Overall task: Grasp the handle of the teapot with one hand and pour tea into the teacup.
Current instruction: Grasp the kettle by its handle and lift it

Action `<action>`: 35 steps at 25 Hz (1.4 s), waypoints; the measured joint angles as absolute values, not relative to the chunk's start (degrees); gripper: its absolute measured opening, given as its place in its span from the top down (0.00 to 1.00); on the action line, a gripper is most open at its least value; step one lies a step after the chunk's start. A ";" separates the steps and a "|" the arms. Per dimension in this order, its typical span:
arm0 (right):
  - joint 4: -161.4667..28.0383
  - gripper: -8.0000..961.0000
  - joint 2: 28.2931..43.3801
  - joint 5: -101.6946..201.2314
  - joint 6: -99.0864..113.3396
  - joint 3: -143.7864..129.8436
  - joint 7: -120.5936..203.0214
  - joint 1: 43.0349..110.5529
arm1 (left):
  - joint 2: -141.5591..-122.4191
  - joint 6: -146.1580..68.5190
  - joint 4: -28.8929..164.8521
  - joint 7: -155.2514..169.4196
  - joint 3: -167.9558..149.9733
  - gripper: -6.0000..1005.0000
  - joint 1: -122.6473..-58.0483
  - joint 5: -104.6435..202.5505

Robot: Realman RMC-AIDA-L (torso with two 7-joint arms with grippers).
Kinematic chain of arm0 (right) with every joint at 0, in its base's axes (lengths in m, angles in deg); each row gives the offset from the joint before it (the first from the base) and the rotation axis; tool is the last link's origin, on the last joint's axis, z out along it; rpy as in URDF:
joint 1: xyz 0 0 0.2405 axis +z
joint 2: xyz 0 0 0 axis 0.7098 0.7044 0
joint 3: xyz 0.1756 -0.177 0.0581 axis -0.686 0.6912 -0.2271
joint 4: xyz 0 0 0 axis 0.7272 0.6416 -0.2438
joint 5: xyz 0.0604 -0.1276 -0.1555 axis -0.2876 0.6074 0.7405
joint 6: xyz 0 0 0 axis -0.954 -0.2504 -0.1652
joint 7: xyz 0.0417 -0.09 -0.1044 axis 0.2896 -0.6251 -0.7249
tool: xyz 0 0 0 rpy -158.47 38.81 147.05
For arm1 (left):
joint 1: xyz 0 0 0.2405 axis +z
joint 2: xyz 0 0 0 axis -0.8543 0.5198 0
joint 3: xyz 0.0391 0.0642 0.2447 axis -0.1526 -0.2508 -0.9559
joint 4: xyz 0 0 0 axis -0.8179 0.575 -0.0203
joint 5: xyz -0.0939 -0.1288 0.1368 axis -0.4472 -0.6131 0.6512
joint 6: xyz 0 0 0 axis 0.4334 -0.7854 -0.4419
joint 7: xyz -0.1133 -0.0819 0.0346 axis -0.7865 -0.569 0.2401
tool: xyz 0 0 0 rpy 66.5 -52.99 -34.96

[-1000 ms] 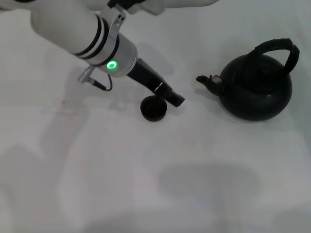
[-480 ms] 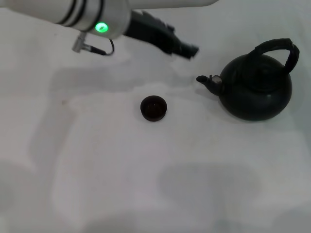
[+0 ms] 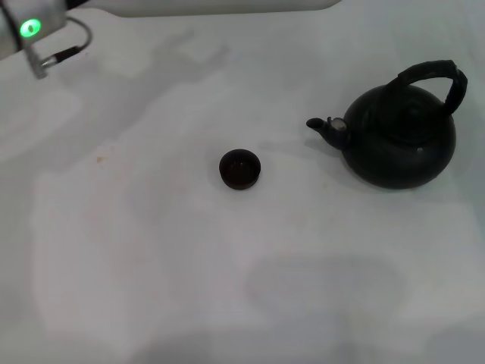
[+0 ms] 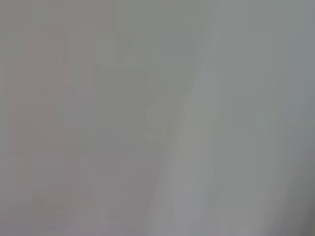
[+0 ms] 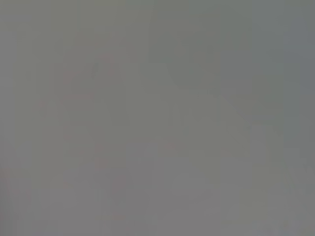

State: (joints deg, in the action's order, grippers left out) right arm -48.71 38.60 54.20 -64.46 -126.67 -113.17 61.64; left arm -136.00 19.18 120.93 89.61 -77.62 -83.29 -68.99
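Left arm (image 3: 30,30) raised at far left corner, only wrist end showing; gripper out of view, finger state cannot be told. Teapot (image 3: 398,136) upright, handle (image 3: 432,72) free, spout toward teacup (image 3: 240,168), well apart.

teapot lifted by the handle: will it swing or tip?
Probably heavy: the teapot is squat and far bigger than the teacup. The handle arches off-centre, away from the spout, so it may tilt. Its ribbed wrap should resist slipping.

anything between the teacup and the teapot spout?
Nothing: in the head view only bare white table separates the teacup from the spout of the teapot.
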 joint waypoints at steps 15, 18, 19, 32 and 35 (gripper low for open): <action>-48.53 0.11 33.54 67.96 -74.19 -126.52 -91.50 59.61 | -136.19 32.65 90.97 135.07 -76.81 0.17 -81.07 -115.09; -48.53 0.11 31.27 77.56 -75.74 -126.11 -86.56 59.27 | -136.02 32.39 89.34 135.41 -76.67 0.17 -81.39 -115.74; -48.54 0.11 30.90 80.02 -75.84 -126.06 -85.93 59.26 | -136.02 32.23 89.27 135.78 -76.63 0.17 -81.39 -115.82; -48.51 0.11 31.88 90.08 -76.95 -126.13 -84.70 59.71 | -136.04 32.10 88.29 137.01 -76.65 0.17 -81.29 -116.59; -48.41 0.11 32.51 89.97 -75.78 -126.28 -84.66 60.58 | -136.05 32.10 88.22 137.07 -76.65 0.17 -81.13 -116.63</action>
State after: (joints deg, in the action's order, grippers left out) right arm -48.41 32.51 89.97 -75.78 -126.28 -84.66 60.58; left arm -136.05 32.10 88.22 137.07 -76.65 -81.13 -116.63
